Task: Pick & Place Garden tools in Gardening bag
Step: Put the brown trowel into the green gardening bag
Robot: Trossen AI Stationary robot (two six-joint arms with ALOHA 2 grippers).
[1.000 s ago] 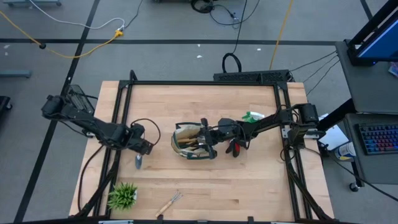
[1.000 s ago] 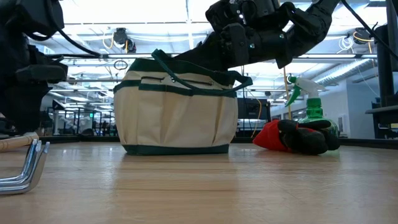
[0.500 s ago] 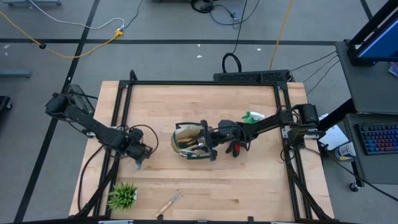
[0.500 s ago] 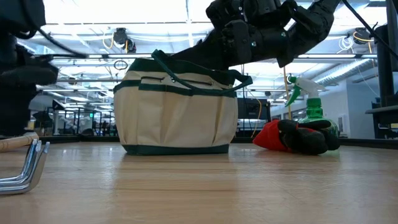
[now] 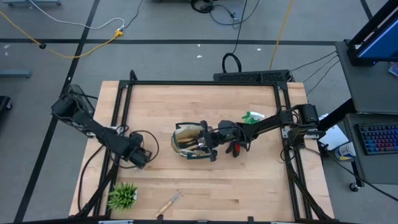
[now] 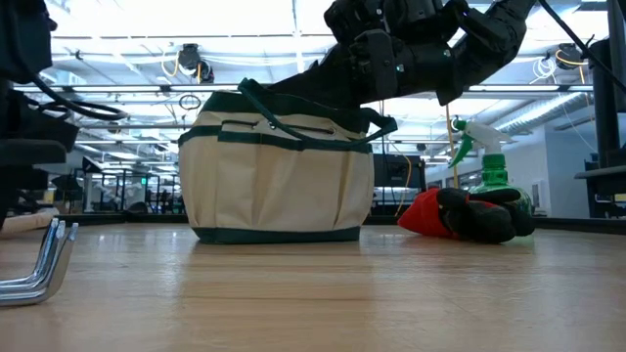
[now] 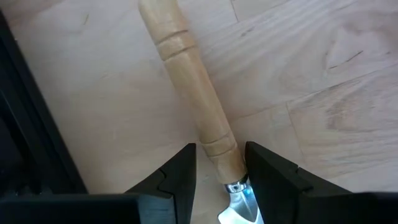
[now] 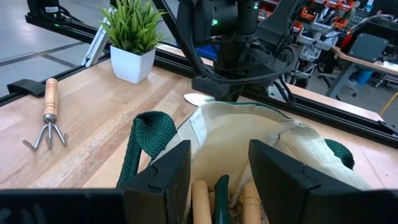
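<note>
- My left claw (image 7: 217, 177) is down at the tabletop (image 5: 249, 180), fingers apart on either side of a trowel (image 7: 194, 106) at the handle's blade end. I read this as lined up for a grasp near the neck, where the handle is narrow; no squeeze yet.
- The trowel lies flat on the wood at the left side, well apart from the bag (image 5: 191, 142).
- My right claw (image 8: 217, 180) hangs just over the bag's open mouth, fingers apart, nothing between them. It sits over the wooden handles (image 8: 199, 200) already inside, which I take to mean a drop is done.
- Bag stands upright mid-tabletop, mouth up, so tools go in from above.
- Gloves (image 6: 468, 215) and spray bottle (image 6: 486, 161) sit just beside the bag on the right arm's side, within its reach.
- A small rake (image 5: 170, 202) lies at the near edge beside the plant (image 5: 122, 196); still to collect.
</note>
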